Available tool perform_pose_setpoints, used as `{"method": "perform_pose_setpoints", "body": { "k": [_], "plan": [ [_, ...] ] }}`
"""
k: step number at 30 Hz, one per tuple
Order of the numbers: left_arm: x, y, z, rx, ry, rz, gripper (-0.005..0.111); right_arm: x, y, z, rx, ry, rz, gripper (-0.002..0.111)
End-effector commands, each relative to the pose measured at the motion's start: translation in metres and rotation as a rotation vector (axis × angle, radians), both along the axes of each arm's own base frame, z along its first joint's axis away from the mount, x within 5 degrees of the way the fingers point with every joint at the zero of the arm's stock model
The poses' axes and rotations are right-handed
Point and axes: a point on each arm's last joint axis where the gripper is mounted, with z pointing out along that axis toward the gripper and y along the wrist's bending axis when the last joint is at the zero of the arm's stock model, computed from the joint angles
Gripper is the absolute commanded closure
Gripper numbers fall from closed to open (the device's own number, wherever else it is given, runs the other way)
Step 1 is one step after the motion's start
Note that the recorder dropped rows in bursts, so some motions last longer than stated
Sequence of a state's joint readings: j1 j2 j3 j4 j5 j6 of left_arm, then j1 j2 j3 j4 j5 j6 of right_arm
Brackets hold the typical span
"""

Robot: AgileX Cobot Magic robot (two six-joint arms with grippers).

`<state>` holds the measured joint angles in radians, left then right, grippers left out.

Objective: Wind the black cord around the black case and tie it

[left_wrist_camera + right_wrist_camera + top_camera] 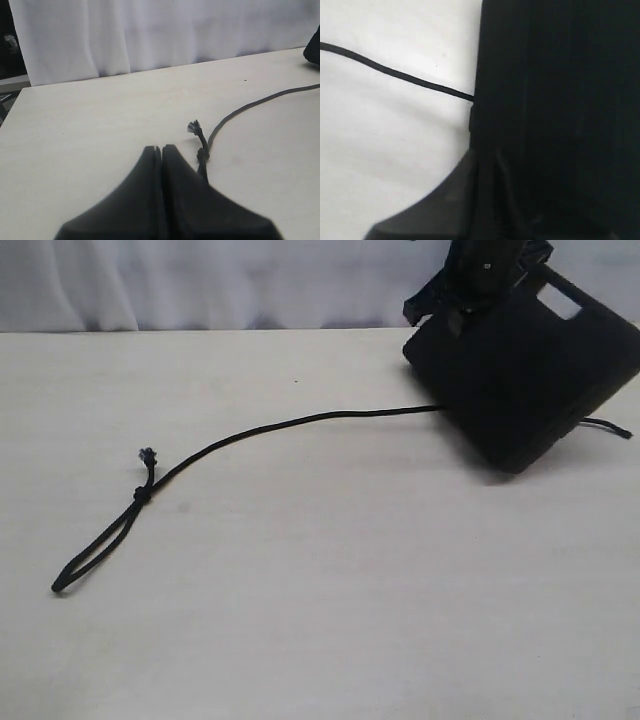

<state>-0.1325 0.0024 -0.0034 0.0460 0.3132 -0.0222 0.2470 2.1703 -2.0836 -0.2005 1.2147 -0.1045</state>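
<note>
The black cord (pixel 290 422) lies across the bench (pixel 330 640). Its folded loop end (pixel 62 582) is the nearest part, toward the near left corner. From there the two strands run away from the front edge to a small knot (pixel 142 495). Just past the knot, a short frayed tip (pixel 148 454) sticks out. The single strand then curves off toward the far right corner and goes under the black case (pixel 520 380). A short length of it (pixel 608 427) shows again on the case's other side, by the right edge.

In the left wrist view the left gripper (pixel 161 148) hangs over the bench just beside the knot (pixel 202 156). Its two fingers are pressed flat together with nothing between them, and it does not touch the cord.

The black case sits at the far right corner. It is turned cornerwise and tipped, with a shadow under its near corner, and its handle cut-out (pixel 562 305) is on the far side. The right gripper (pixel 462 302) is at the case's far edge with its jaws closed down on that edge. In the right wrist view the case (pixel 560 100) fills the right part of the frame behind two dark fingers (pixel 462 195), and the cord (pixel 395 73) runs in under it.

Behind the bench hangs a white curtain (pixel 200 280).
</note>
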Motion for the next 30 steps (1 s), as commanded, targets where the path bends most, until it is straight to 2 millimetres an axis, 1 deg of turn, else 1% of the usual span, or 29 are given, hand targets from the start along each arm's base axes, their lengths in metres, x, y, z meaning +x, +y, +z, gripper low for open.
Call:
{"method": "perform_pose_setpoints", "body": {
  "k": [1, 2, 3, 4, 5, 6, 7, 8, 9, 10, 12, 13, 15, 16, 18, 20, 22, 25, 27, 30],
  "plan": [
    [0.000, -0.001, 0.000, -0.004, -0.007, -0.009, 0.107, 0.002, -0.022, 0.011, -0.136, -0.058, -0.077, 0.063],
    [0.000, -0.001, 0.000, -0.004, -0.007, -0.009, 0.107, 0.005, -0.051, 0.020, -0.208, -0.134, -0.247, 0.050],
    [0.000, -0.001, 0.000, -0.004, -0.007, -0.009, 0.107, 0.006, -0.068, 0.022, -0.218, -0.147, -0.306, 0.047],
    [0.000, -0.001, 0.000, -0.004, -0.007, -0.009, 0.107, 0.007, -0.100, 0.020, -0.184, -0.128, -0.382, 0.047],
    [0.000, -0.001, 0.000, -0.004, -0.007, -0.009, 0.107, 0.007, -0.119, 0.017, -0.142, -0.110, -0.430, 0.047],
    [0.000, -0.001, 0.000, -0.004, -0.007, -0.009, 0.107, 0.003, -0.156, 0.013, -0.053, -0.078, -0.517, 0.047],
    [0.000, -0.001, 0.000, -0.004, -0.007, -0.009, 0.107, 0.003, -0.174, 0.010, -0.002, -0.075, -0.544, 0.047],
    [0.000, -0.001, 0.000, -0.004, -0.007, -0.009, 0.107, 0.001, -0.203, 0.003, 0.079, -0.071, -0.582, 0.049],
    [0.000, -0.001, 0.000, -0.004, -0.007, -0.009, 0.107, 0.001, -0.216, -0.002, 0.109, -0.067, -0.603, 0.050],
    [0.000, -0.001, 0.000, -0.004, -0.007, -0.009, 0.107, 0.000, -0.233, -0.009, 0.149, -0.069, -0.620, 0.051],
    [0.000, -0.001, 0.000, -0.004, -0.007, -0.009, 0.107, 0.002, -0.251, -0.023, 0.199, -0.072, -0.618, 0.051],
    [0.000, -0.001, 0.000, -0.004, -0.007, -0.009, 0.107, 0.005, -0.260, -0.034, 0.234, -0.079, -0.623, 0.051],
    [0.000, -0.001, 0.000, -0.004, -0.007, -0.009, 0.107, 0.009, -0.270, -0.049, 0.255, -0.087, -0.621, 0.051],
    [0.000, -0.001, 0.000, -0.004, -0.007, -0.009, 0.107, 0.013, -0.272, -0.061, 0.259, -0.084, -0.599, 0.051],
    [0.000, -0.001, 0.000, -0.004, -0.007, -0.009, 0.107, 0.020, -0.273, -0.076, 0.263, -0.100, -0.547, 0.051],
    [0.000, -0.001, 0.000, -0.004, -0.007, -0.009, 0.107, 0.030, -0.273, -0.087, 0.293, -0.144, -0.533, 0.052],
    [0.000, -0.001, 0.000, -0.004, -0.007, -0.009, 0.107, 0.041, -0.274, -0.091, 0.338, -0.185, -0.546, 0.055],
    [0.000, -0.001, 0.000, -0.004, -0.007, -0.009, 0.107, 0.054, -0.277, -0.096, 0.362, -0.213, -0.543, 0.057],
    [0.000, -0.001, 0.000, -0.004, -0.007, -0.009, 0.107, 0.060, -0.279, -0.096, 0.362, -0.226, -0.536, 0.057],
    [0.000, -0.001, 0.000, -0.007, -0.007, -0.009, 0.107, 0.066, -0.281, -0.104, 0.355, -0.226, -0.530, 0.057]
  ]
}}
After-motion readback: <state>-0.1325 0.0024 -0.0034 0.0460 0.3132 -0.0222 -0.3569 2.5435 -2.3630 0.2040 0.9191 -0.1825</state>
